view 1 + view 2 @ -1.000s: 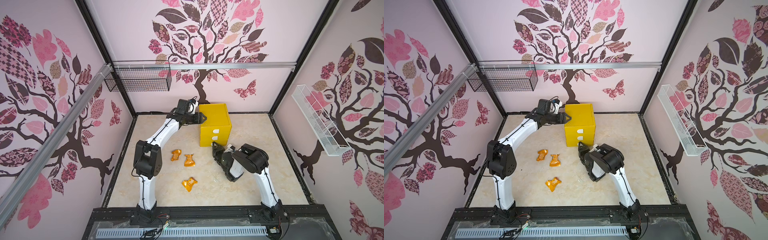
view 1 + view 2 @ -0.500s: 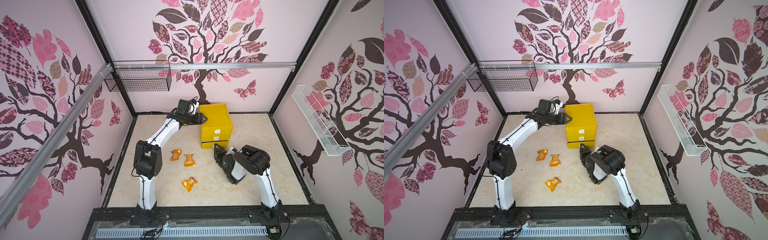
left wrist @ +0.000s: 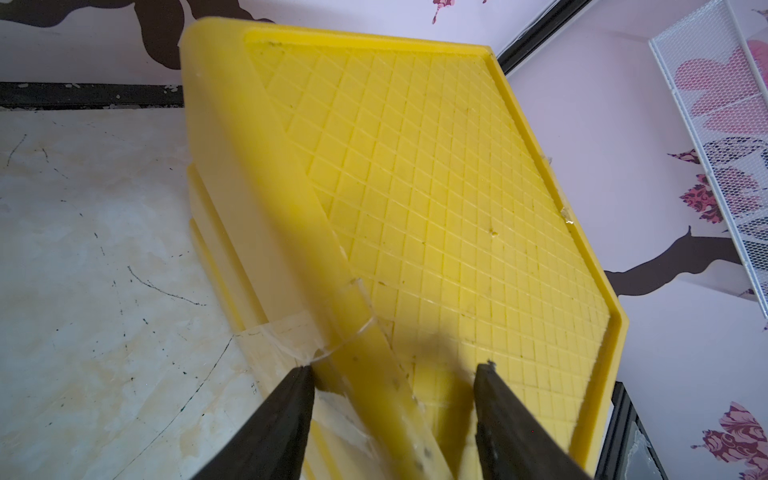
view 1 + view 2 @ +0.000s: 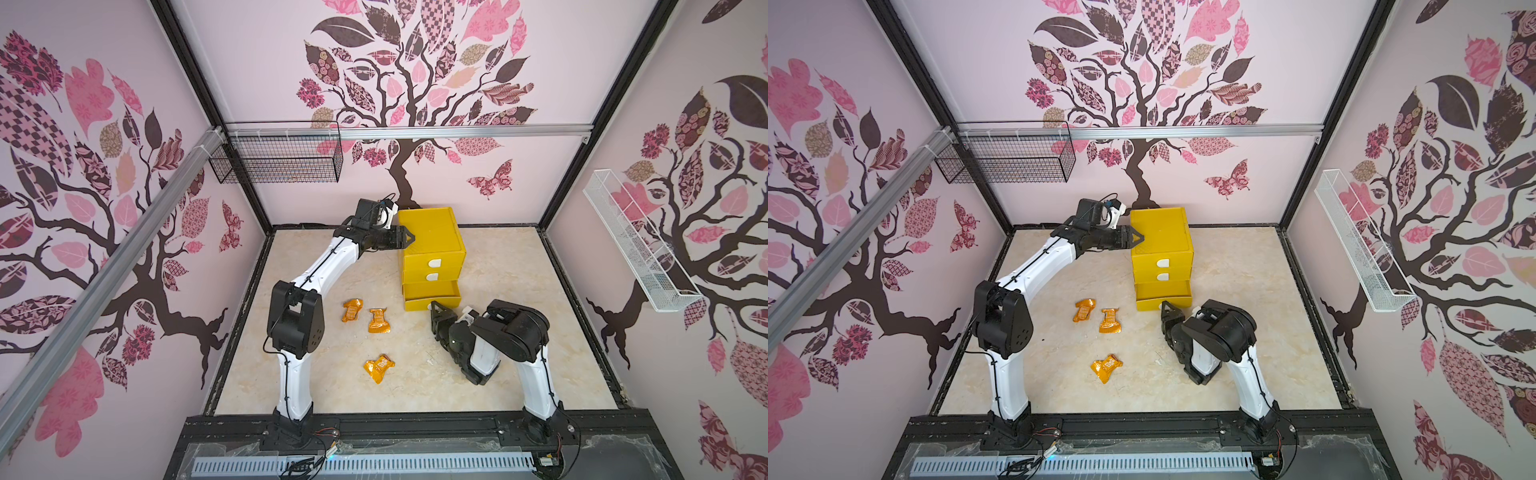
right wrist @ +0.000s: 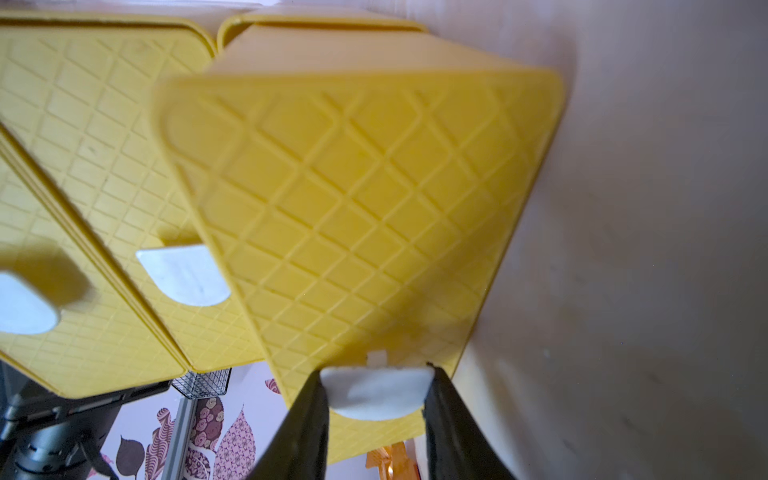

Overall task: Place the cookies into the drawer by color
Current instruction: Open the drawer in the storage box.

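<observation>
My left fingers [image 4: 405, 240] [image 4: 1136, 237] are spread wide across the top left edge of the chest [image 4: 432, 232] [image 4: 1160, 232] [image 3: 436, 166], short of its front corner. One finger lies over the gridded top and the other hangs down beside the side wall, with the yellow rim running between them. I cannot tell whether either finger presses on the plastic.

My right fingers [image 4: 436, 309] [image 4: 1167, 309] are low at the front of the chest and pinch the white tab [image 5: 376, 395] of the bottom drawer [image 4: 430, 303] [image 4: 1163, 305] [image 5: 353, 208], one finger on each end of it. That drawer stands partway out of the chest towards these fingers, and what I see of its inside holds nothing. The two drawers above it sit flush, and their tabs [image 4: 434, 262] [image 4: 433, 276] are free.

Three orange cookies [image 4: 352, 310] [image 4: 378, 321] [image 4: 378, 367] lie loose on the surface [image 4: 509, 387], left of my right fingers and well short of my left ones. Two lie just beside each other, level with the right fingers. The third lies apart from them, further back towards my bases. None is in the chest or touching it.
</observation>
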Action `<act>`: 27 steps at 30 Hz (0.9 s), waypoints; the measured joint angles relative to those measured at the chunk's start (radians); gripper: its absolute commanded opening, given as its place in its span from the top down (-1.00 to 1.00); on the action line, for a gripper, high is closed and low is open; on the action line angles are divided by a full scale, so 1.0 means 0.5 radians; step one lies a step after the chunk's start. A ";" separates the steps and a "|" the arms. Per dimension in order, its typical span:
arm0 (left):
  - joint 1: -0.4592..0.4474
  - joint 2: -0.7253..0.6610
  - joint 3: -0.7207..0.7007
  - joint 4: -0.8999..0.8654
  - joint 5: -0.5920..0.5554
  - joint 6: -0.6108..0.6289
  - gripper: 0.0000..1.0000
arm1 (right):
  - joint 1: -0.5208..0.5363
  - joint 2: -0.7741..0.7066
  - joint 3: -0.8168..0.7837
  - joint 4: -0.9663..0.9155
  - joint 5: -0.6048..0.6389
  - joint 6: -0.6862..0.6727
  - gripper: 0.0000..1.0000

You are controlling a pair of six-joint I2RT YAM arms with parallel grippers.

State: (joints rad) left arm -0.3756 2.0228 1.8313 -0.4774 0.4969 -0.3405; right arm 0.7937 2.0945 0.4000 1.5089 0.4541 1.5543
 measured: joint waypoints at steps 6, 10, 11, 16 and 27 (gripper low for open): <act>0.000 0.000 0.000 0.000 0.003 -0.002 -0.30 | 0.085 -0.055 -0.114 0.014 0.042 0.062 0.27; 0.000 0.000 0.000 0.000 0.004 -0.003 -0.29 | 0.134 -0.089 -0.169 0.014 0.060 0.073 0.27; 0.000 0.000 0.000 0.000 0.004 -0.003 -0.30 | 0.145 -0.095 -0.179 0.014 0.063 0.075 0.27; -0.001 -0.002 -0.002 0.000 0.003 -0.004 -0.30 | 0.206 -0.124 -0.232 0.016 0.097 0.092 0.28; -0.001 -0.002 -0.003 0.002 0.004 -0.006 -0.30 | 0.289 -0.154 -0.303 0.037 0.143 0.146 0.23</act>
State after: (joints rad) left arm -0.3759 2.0220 1.8297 -0.4767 0.4988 -0.3435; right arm 0.9382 2.0174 0.2485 1.5272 0.5259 1.6276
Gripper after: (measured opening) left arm 0.649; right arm 0.368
